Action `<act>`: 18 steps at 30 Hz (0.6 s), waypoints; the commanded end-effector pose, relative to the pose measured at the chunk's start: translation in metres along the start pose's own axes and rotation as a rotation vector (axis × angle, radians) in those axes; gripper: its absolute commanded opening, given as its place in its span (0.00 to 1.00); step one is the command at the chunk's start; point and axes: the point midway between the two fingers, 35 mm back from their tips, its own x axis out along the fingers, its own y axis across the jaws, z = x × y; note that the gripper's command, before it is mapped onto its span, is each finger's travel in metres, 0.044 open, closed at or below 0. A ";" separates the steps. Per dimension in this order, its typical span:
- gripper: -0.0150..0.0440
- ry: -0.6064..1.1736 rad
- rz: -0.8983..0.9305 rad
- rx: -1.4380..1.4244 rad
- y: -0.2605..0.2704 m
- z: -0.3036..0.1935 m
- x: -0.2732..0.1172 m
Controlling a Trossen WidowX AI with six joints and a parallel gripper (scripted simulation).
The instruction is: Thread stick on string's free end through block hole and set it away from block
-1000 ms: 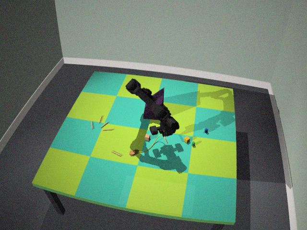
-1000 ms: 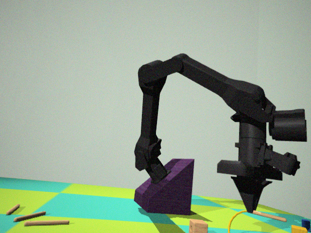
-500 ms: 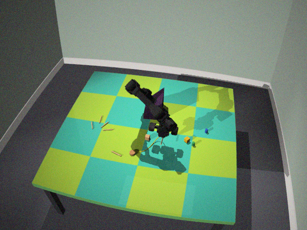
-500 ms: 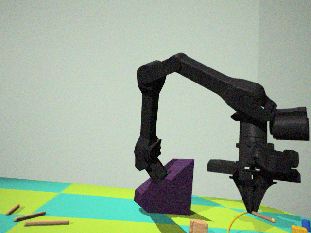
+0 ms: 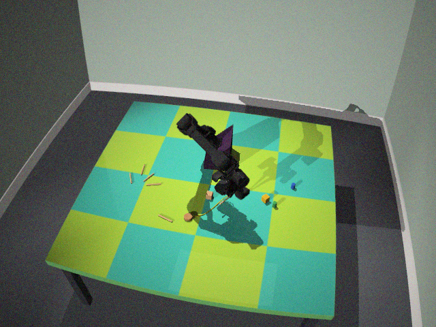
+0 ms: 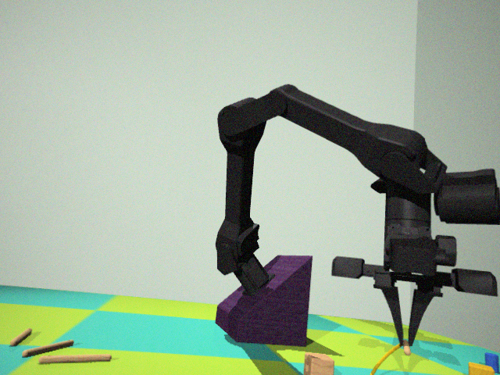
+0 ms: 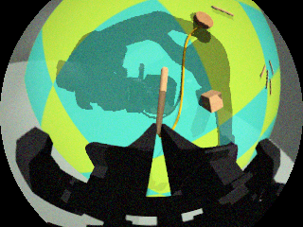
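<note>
My gripper [image 5: 230, 195] [image 6: 405, 344] [image 7: 158, 126] points down and is shut on the stick with the string, a little above the table. The stick [image 6: 407, 348] [image 7: 163, 92] juts out from the fingertips, roughly level, its free end toward the top of the wrist view. The yellow string [image 5: 211, 210] [image 6: 381, 359] [image 7: 183, 71] runs in a curve from the fingertips to the round wooden button [image 5: 188, 217] [image 7: 204, 20]. The wooden block [image 5: 210, 195] [image 6: 319, 365] [image 7: 211, 101] stands on the table beside the gripper, apart from stick and string. Its hole cannot be made out.
A loose stick [image 5: 165, 218] [image 7: 222, 11] lies beyond the button; several more [image 5: 153, 184] [image 6: 75, 358] lie farther left. An orange cube [image 5: 265, 198] [image 6: 480, 368], a green cylinder [image 5: 274, 204] and a blue cylinder [image 5: 293, 186] [image 6: 491, 362] are to the right. A purple wedge [image 5: 226, 139] [image 6: 282, 310] is behind.
</note>
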 end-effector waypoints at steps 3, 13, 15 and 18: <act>0.25 -0.005 0.002 0.253 0.000 0.008 -0.001; 0.25 -0.005 0.003 0.621 0.000 0.016 -0.001; 0.25 -0.005 0.003 0.694 0.000 0.017 -0.001; 0.25 -0.005 0.003 0.804 0.000 0.020 -0.001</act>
